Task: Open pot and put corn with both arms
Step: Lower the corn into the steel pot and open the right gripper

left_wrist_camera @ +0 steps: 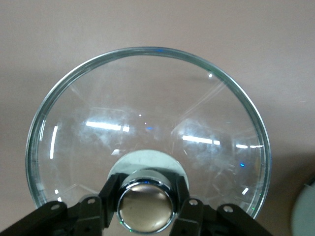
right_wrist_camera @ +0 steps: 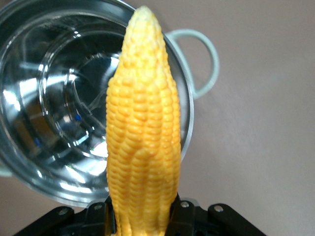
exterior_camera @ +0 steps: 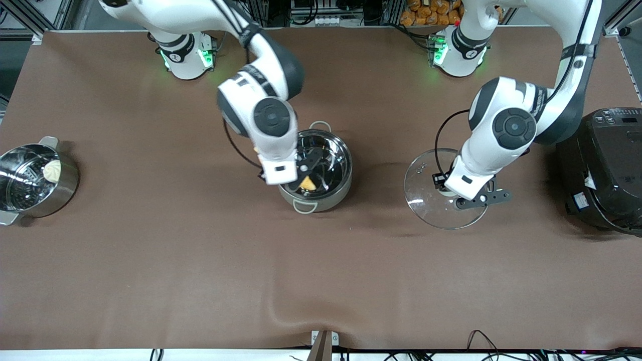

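corn (exterior_camera: pixel 307 184) mostly hidden by right arm, stalk end cut off in right wrist view

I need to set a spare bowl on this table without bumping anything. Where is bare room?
Bare cloth runs between the steamer pot and the open pot, and along the whole strip nearer the front camera. It is crowded from the pot to the glass lid and rice cooker, where both arms work.

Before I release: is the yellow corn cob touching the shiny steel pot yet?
Cannot tell. In the right wrist view the yellow corn cob, clamped in the right gripper, overlaps the steel pot rim, but no view plainly shows contact or gap.
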### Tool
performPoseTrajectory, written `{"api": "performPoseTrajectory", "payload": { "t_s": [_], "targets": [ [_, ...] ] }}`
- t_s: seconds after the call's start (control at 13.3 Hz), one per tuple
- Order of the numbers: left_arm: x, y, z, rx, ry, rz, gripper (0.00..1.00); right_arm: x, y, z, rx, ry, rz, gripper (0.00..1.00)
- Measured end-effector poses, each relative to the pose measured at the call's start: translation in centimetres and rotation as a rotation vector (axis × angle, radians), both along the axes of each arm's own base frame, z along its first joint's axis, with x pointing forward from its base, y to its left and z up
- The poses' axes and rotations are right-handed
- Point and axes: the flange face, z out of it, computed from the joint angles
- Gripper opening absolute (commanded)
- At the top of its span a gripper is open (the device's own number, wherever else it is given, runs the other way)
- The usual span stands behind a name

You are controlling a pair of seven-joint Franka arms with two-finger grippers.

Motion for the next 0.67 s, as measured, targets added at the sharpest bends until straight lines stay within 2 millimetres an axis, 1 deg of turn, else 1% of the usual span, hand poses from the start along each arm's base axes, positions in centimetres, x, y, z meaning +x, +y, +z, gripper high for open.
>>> {"api": "performPoseTrajectory", "payload": {
  "t_s": [0.22, 0.38, 0.53, 0.67],
  "targets": [
    [-1.2, 2.0, -4.3, -0.013, -0.016, 0.022, 0.00, -1.2, 2.1, -2.7, -0.035, -0.015, 0.052, 0.00],
    [-1.9, 2.6, -7.0, -0.015, -0.004, 0.028, 0.00, -2.1, 3.3, -3.7, -0.060, -0.031, 0.072, 0.00],
    [-2.0, 3.6, -9.0, -0.018, 0.006, 0.043, 0.00, -3.9, 5.3, -4.6, -0.105, -0.069, 0.072, 0.00],
    [-2.0, 4.3, -10.6, -0.026, 0.001, 0.041, 0.00, -5.6, 6.9, -5.5, -0.129, -0.084, 0.077, 0.00]
  ]
}}
